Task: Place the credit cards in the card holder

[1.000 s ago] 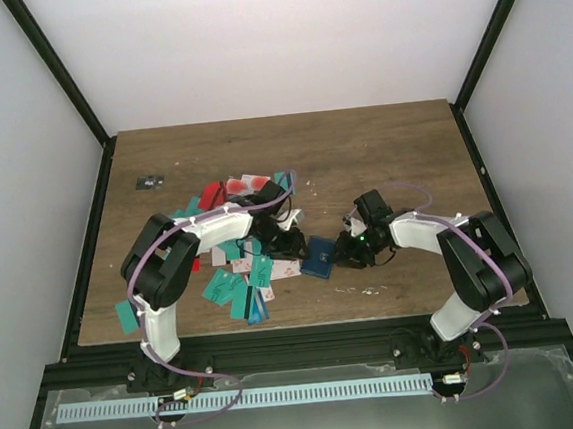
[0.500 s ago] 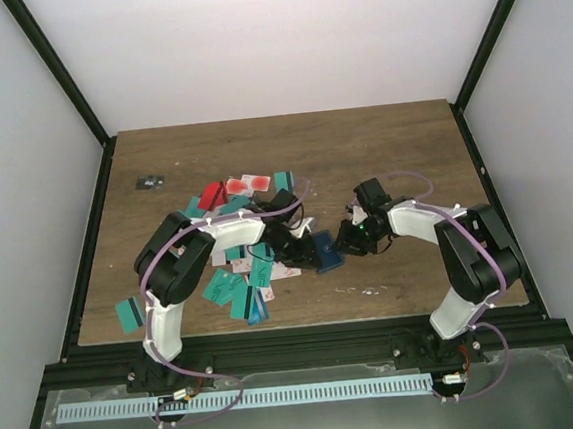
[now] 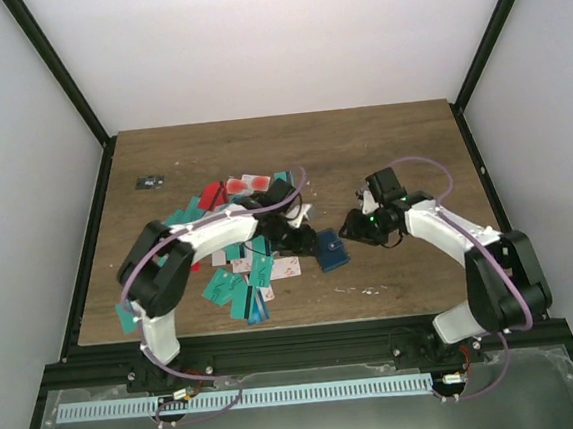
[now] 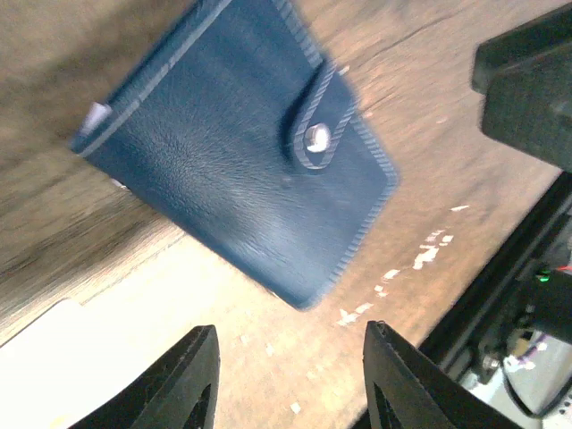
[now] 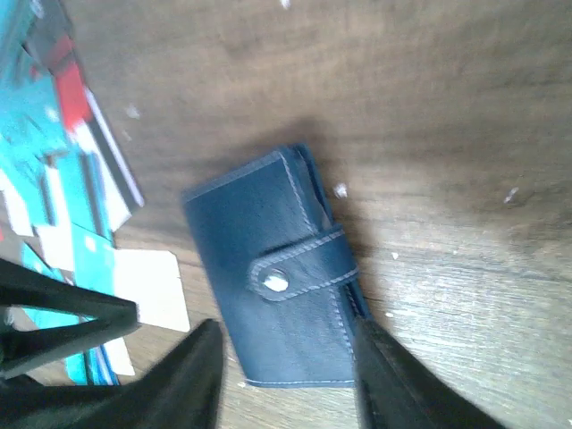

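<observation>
On the wooden table [image 3: 382,156], the credit cards [image 3: 221,288] are spread in a loose pile left of centre. The card holder [image 3: 332,254] is laid closed, its clasp snapped, just right of the pile. It is flanked by the left gripper [image 4: 293,331] and the right gripper [image 5: 288,329], both spread wide and empty.

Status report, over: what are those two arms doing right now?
Left gripper open, empty; right gripper open, empty. Card holder flat on table, clasp shut. Credit cards loose beside it.
</observation>
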